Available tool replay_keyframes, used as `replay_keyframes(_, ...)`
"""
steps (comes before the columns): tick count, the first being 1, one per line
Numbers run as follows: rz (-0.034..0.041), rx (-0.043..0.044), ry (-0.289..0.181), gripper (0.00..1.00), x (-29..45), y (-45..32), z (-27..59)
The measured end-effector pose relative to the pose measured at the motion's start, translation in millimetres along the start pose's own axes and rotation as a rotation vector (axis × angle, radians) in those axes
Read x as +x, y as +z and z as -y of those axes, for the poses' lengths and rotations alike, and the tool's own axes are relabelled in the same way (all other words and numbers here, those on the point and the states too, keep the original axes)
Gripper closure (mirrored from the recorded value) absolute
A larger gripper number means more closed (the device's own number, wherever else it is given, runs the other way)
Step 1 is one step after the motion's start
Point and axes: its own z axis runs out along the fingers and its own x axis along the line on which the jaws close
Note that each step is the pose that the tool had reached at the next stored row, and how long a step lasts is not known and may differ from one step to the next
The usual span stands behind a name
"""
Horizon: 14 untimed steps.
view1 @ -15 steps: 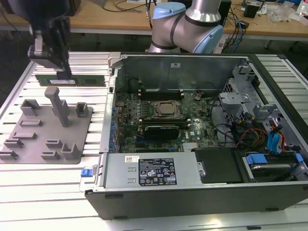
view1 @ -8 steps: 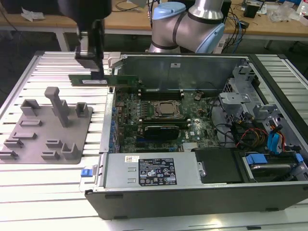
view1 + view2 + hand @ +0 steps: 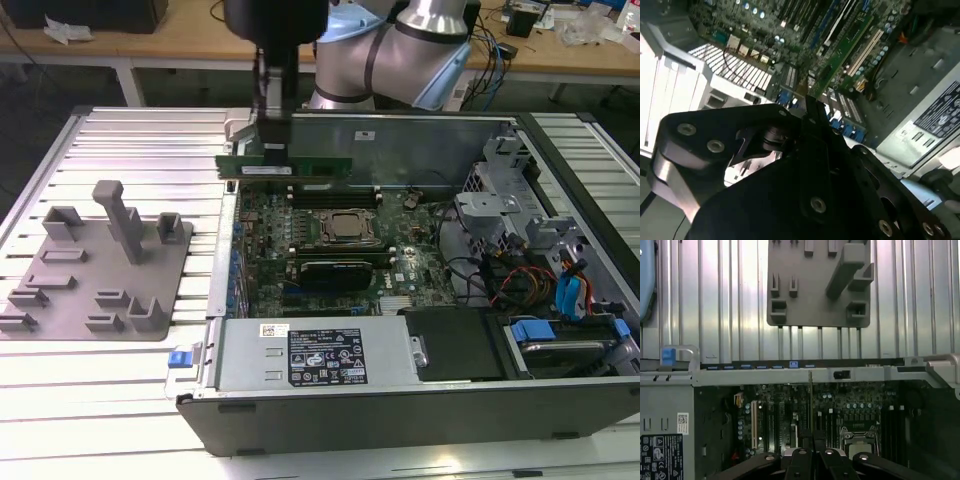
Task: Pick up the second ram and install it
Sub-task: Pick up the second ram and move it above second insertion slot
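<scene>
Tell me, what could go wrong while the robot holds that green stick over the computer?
1. The hand holds the second ram in the air above the motherboard. If the grip slips, the stick could drop onto the parts below.
2. The stick hangs over the case's rim and might bump it.
3. If it goes down tilted or off line, it may jam instead of seating.

Gripper (image 3: 811, 439) pinching the ram stick (image 3: 810, 395) edge-on above the open computer's motherboard (image 3: 772, 412), grey fixture plate (image 3: 815, 310) beyond on the ribbed surface (image 3: 715, 300).
</scene>
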Motion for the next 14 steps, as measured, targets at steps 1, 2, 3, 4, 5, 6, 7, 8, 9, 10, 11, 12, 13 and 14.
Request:
replay_keyframes(1,0.0000,0.0000,0.000,0.91,-0.2,-0.2,8.8)
replay_keyframes(2,0.0000,-0.0002,0.000,0.91,-0.4,-0.3,18.7)
replay_keyframes(3,0.0000,-0.0006,0.000,0.91,-0.7,-0.3,33.5)
replay_keyframes(4,0.0000,-0.0011,0.000,0.91,-1.0,0.6,46.1)
replay_keyframes(5,0.0000,-0.0013,0.000,0.91,-1.2,1.3,52.3)
replay_keyframes(6,-0.0001,-0.0015,0.000,0.91,-1.7,1.9,56.7)
replay_keyframes(7,0.0001,-0.0016,0.000,0.91,-3.4,3.1,61.9)
replay_keyframes(8,0.0001,-0.0016,0.000,0.91,-5.0,3.9,62.6)
replay_keyframes(9,0.0001,-0.0016,0.000,0.91,-7.1,5.0,63.2)
replay_keyframes(10,-0.0001,-0.0017,0.000,0.91,-11.2,6.9,63.7)
replay_keyframes(11,0.0001,-0.0016,0.000,0.91,-17.5,9.3,63.7)
replay_keyframes(12,0.0001,-0.0017,0.000,0.91,-22.0,11.0,63.7)
replay_keyframes(13,0.0009,-0.0016,0.000,0.91,-25.9,13.4,63.7)
replay_keyframes(14,0.0009,-0.0017,0.000,0.91,-28.7,16.4,63.7)
